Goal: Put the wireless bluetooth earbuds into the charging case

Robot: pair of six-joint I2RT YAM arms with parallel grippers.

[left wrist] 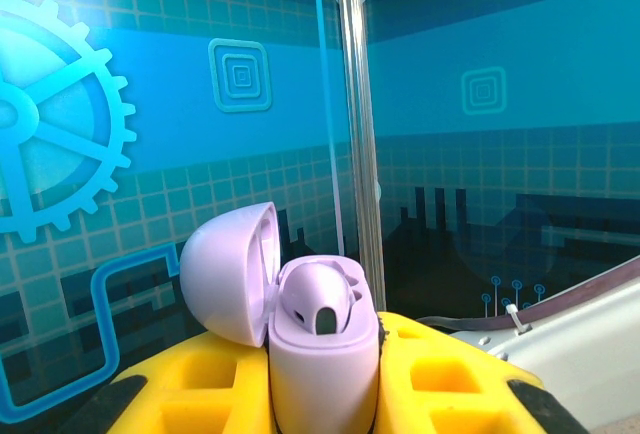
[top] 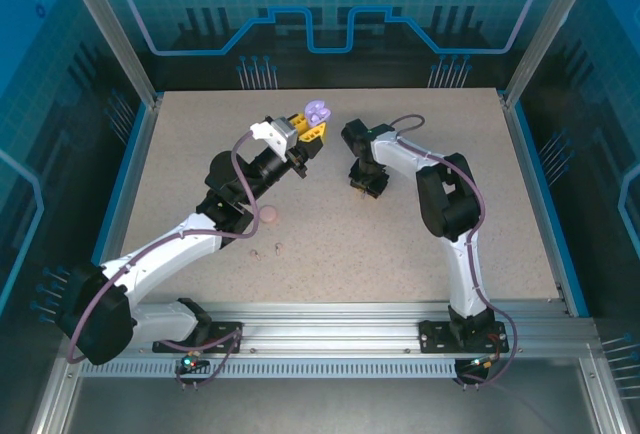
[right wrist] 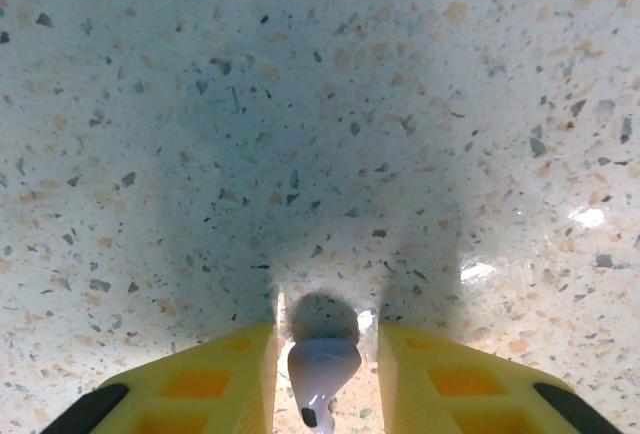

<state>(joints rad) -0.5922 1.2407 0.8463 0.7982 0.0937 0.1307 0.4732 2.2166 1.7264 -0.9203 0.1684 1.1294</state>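
Overhead, left gripper [top: 311, 128] is raised, clamped on an open lilac plastic charging case [left wrist: 320, 354]. Right of that case, right gripper [top: 366, 188] points down, its narrow jaws straddling a pale stemmed earbud [right wrist: 322, 359] on the speckled beige tabletop [top: 400, 244]. Blue patterned walls [top: 420, 4] stand behind.

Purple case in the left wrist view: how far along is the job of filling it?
Done: the left gripper holds the purple case open, and one earbud seems seated inside. In hand: the right gripper straddles a pale earbud on the table, not yet gripped. Left: lifting and inserting it.
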